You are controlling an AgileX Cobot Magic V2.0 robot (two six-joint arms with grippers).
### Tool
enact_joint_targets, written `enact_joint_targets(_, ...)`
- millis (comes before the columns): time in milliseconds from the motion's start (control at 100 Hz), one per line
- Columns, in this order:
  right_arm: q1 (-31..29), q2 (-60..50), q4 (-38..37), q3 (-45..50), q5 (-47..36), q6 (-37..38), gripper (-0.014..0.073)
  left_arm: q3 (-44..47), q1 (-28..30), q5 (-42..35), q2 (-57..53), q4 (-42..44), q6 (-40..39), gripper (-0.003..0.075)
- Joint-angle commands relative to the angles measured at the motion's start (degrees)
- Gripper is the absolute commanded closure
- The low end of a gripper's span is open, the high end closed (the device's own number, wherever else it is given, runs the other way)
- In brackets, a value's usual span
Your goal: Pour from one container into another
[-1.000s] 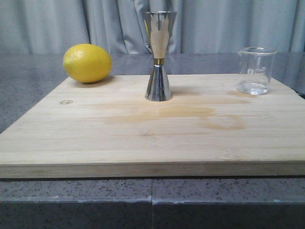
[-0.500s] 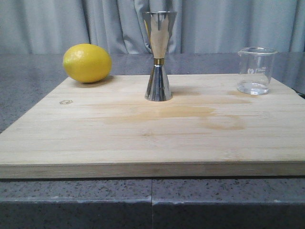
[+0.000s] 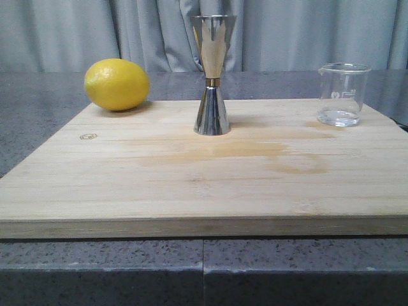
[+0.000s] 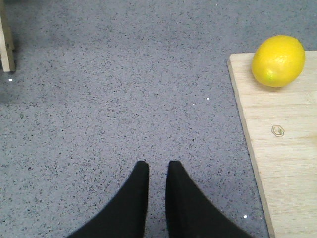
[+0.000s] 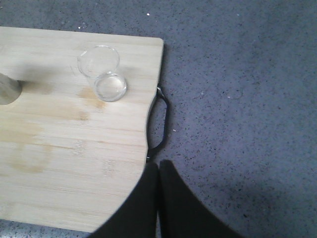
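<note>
Out on the left, the left gripper (image 4: 157, 171) hangs over bare speckled countertop (image 4: 114, 89) off the board's left edge, its dark fingers nearly together with only a thin slit between them and nothing in them; the lemon (image 3: 116, 84) sits on the far left corner of the wooden cutting board (image 3: 191, 185), near that arm but no part of the job. At the middle of the board the steel jigger (image 3: 213, 75) stands upright on its smaller cone, wide mouth up, a thin gold band at its waist. Well apart from it, on the far right corner, the glass beaker (image 3: 343, 94) stands upright with a little clear liquid in the bottom. The right gripper (image 5: 158, 173) hovers past the board's right edge near the dark handle (image 5: 161, 124), fingers pressed almost shut and empty, the beaker ahead of it and inboard on the board, not touching. Nothing is grasped yet, so reaching for the beaker looks like the step in hand: the right fingers would need to spread wide enough to straddle the glass, close on its wall below the rim, and keep the pour lip turned toward the jigger, whose narrow foot would probably tip at a nudge
</note>
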Motion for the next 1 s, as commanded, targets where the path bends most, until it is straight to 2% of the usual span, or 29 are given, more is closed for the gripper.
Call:
enact_joint_targets(0,-0.2,0.1,0.7,-1.4,-3.8,0.1,0.0665,-1.4,0.1,-3.4,-0.1,-2.0,-0.5,0.0706)
enact_joint_targets(60,-0.2,0.1,0.7,-1.4,-4.5,0.1,0.0665,-1.4,0.1,-3.6,-0.1,-2.9,-0.5,0.074)
enact_joint_targets(670,-0.2,0.1,0.7,-1.4,-4.3,0.1,0.0665,-1.1,-0.9,-5.0,-0.5,-3.5,-0.4,0.0739)
enact_joint_targets(740,-0.2,0.1,0.7,-1.4,-4.2,0.1,0.0665,0.8,-1.0,-9.7,-2.8,-2.1,-0.4,0.0739)
enact_joint_targets(820,-0.2,0.1,0.7,-1.4,-4.2,0.1,0.0665,5.3,-1.0,-18.8,-7.0,-1.2,-0.4,0.0739)
enact_joint_targets(990,-0.2,0.1,0.7,-1.4,-4.2,0.1,0.0665,20.2,-1.0,-32.9,-18.6,-1.2,-0.4,0.0739)
